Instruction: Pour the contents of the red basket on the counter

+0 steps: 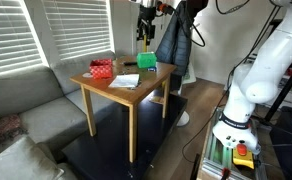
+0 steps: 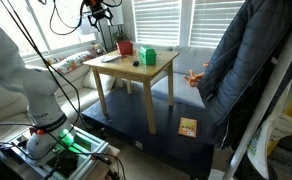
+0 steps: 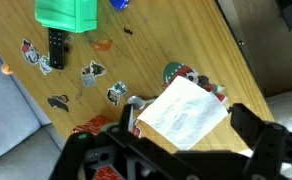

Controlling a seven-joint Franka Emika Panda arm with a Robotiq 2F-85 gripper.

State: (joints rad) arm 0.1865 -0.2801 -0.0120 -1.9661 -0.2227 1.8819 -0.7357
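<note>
Blind-lit room; square light-brown wooden worktop (image 1: 154, 80). Small red latticed plastic basket (image 1: 102, 69) rests upright at one corner (long axis unclear). Jaws, apart and empty, hang high over the white sheet, basket just aside and below.

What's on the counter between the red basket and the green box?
A black remote and stickers, between the red basket and the green box; a white sheet lies just beside that line.

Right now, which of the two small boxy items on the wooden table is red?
The red basket, on the corner beside the grey sofa; the green box stands apart from it, towards the table's other end.
</note>
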